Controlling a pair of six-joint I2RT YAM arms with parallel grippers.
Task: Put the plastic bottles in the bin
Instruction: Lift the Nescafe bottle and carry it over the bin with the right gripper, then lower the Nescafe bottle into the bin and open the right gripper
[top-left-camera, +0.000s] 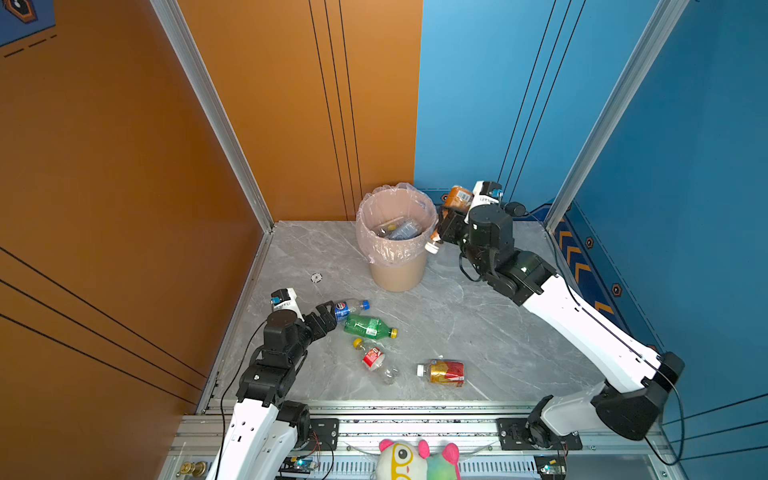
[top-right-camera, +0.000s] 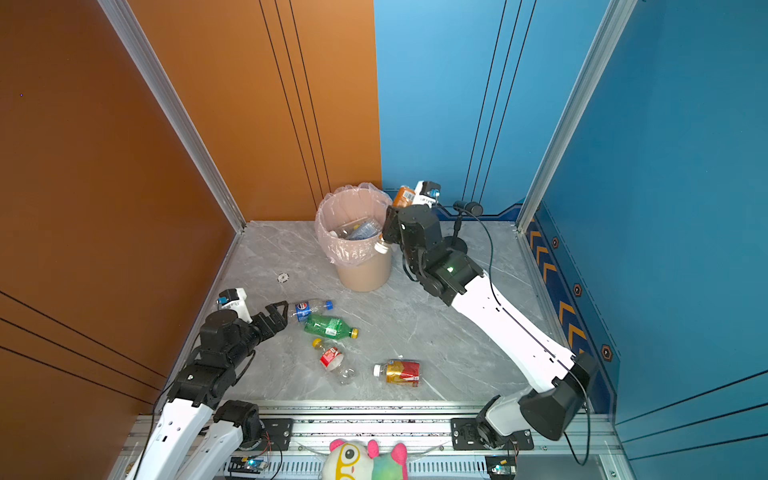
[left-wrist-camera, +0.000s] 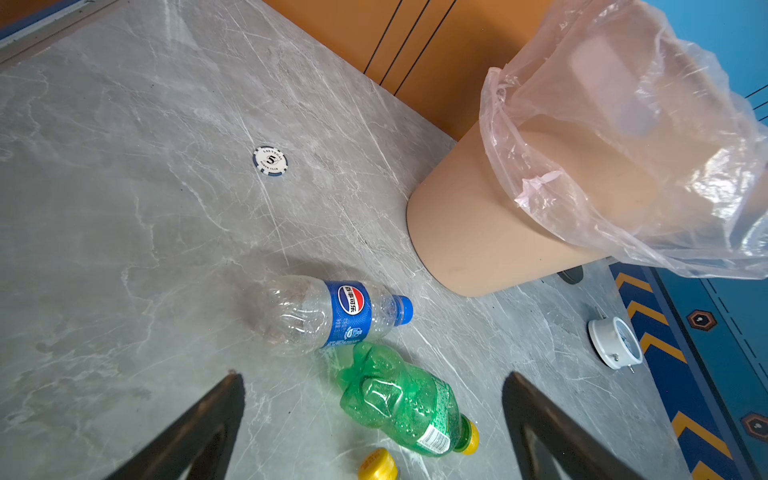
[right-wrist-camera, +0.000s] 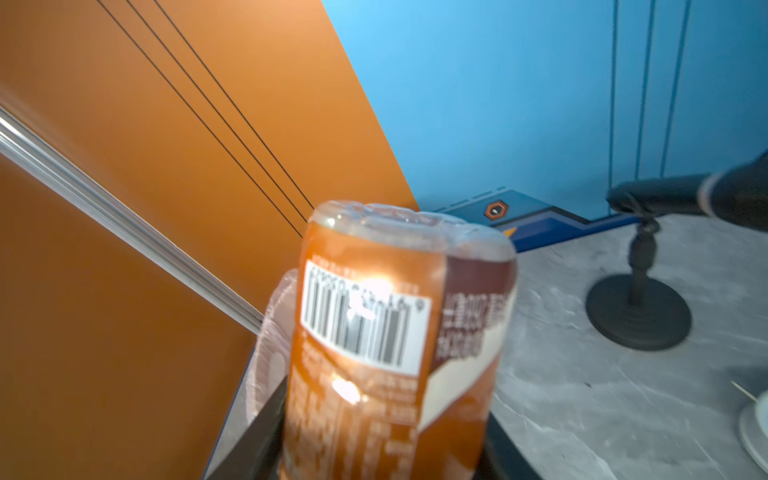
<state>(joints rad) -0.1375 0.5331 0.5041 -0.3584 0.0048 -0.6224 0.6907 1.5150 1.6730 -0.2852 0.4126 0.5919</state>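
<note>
Right tool is clamped on a brown bottle, held cap-down just beside the rim of the bag-lined bin. Left tool gapes wide, empty, near a blue-label bottle lying on the grey bench beside a green bottle; a red-gold bottle lies nearer the front

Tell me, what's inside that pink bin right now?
A few clear bottles lie inside the bin, one bluish, with a yellow spot beside it. Whatever lies deeper is hidden by its wall and the bag.
</note>
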